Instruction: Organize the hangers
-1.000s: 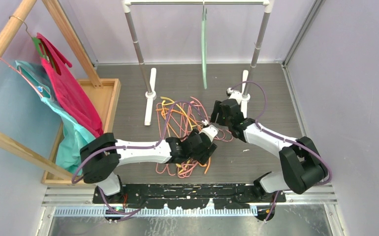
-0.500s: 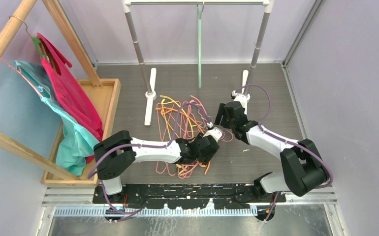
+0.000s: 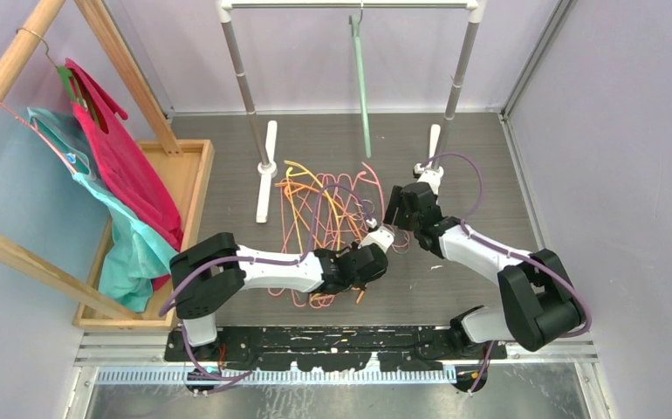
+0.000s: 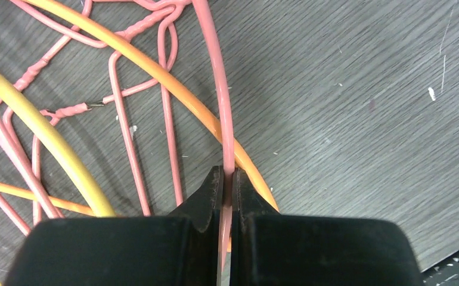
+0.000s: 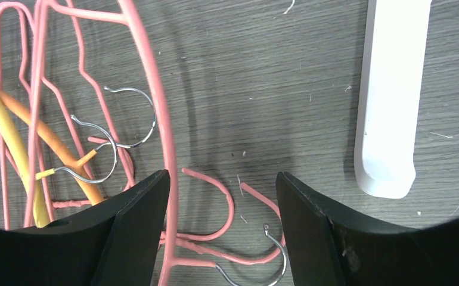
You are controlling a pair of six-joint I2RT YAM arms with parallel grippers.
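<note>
A tangle of pink, orange and yellow hangers (image 3: 324, 209) lies on the grey floor between the rack's feet. My left gripper (image 3: 376, 247) reaches into its right side and is shut on a thick pink hanger (image 4: 221, 107), whose bar runs straight out from between the jaws (image 4: 228, 179); an orange hanger (image 4: 155, 74) crosses under it. My right gripper (image 3: 395, 225) hovers open just beside it, its fingers (image 5: 137, 214) straddling pink and metal hooks (image 5: 227, 208) and touching nothing. A grey-green hanger (image 3: 360, 78) hangs from the metal rail (image 3: 350, 5).
The rack's white feet (image 3: 267, 170) (image 5: 391, 95) flank the pile. A wooden tray (image 3: 195, 175) sits at the left under a wooden frame (image 3: 18, 52) holding magenta (image 3: 123, 157) and teal (image 3: 132, 253) garments on hangers. Walls close in on both sides.
My left gripper has shut on the pink hanger, and the arm stretched further right. The pile shifted slightly away from me. The hanging grey-green hanger is swinging. The right gripper stayed open.
</note>
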